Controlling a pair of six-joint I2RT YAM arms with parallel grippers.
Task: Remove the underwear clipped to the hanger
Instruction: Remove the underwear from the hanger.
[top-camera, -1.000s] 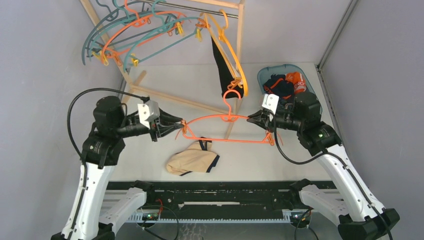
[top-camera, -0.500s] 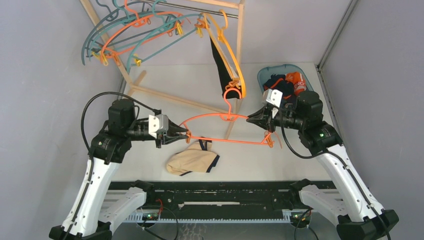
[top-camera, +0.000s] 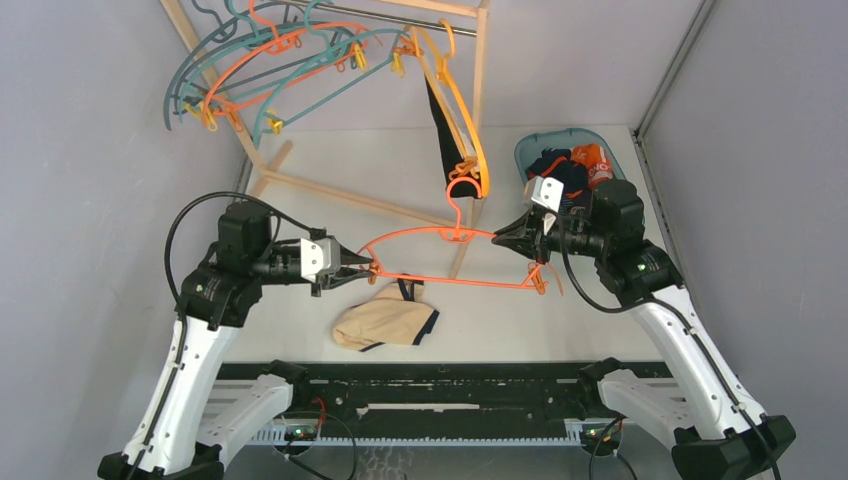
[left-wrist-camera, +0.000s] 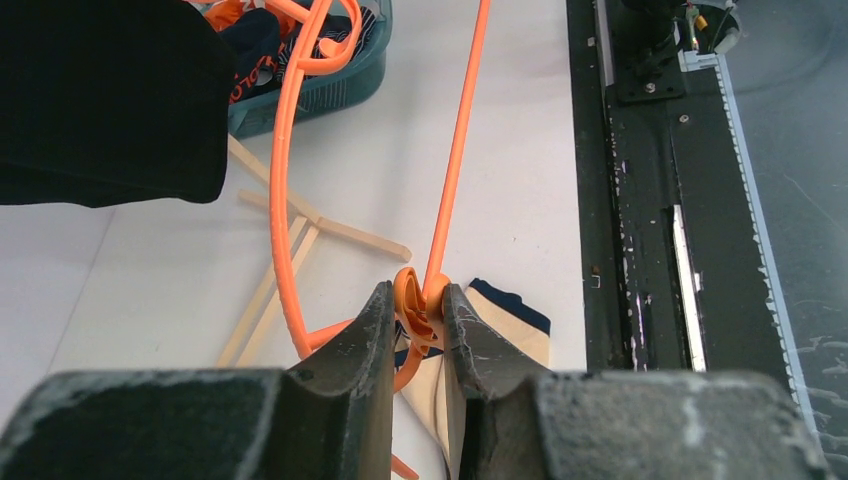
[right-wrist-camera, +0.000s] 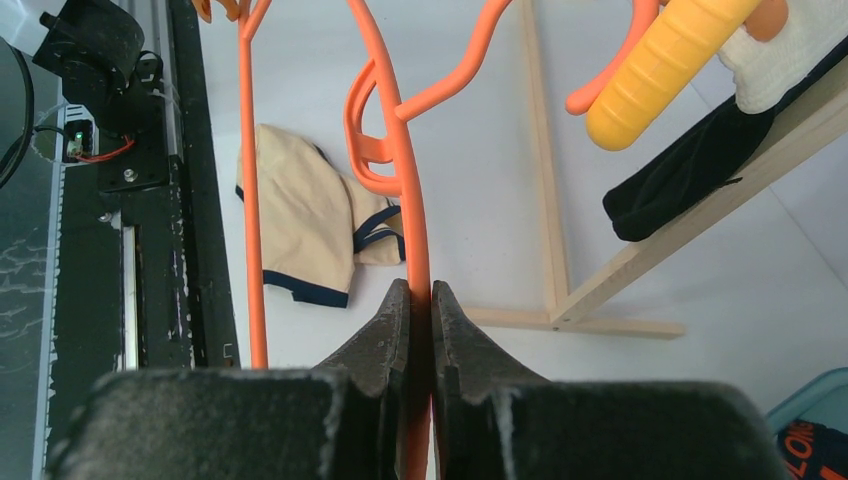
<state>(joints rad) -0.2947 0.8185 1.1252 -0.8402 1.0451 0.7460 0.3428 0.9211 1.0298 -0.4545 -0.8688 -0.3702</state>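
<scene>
The left claw (top-camera: 362, 266) is closed on the orange clip (left-wrist-camera: 408, 300) and the right claw (right-wrist-camera: 420, 292) on the hanger (top-camera: 425, 231), so squeeze fully and hold it level until the beige underwear (top-camera: 385, 320), on the worktop (top-camera: 330, 170) just below the left claw, is surely free

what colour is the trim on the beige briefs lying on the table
Dark navy, edging the briefs. It shows best in the right wrist view.

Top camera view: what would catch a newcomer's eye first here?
A thin orange plastic hanger is stretched in mid-air between the left claw and right claw, both shut on it. Just beneath, beige cloth briefs with navy trim lie loose on the white table.
</scene>
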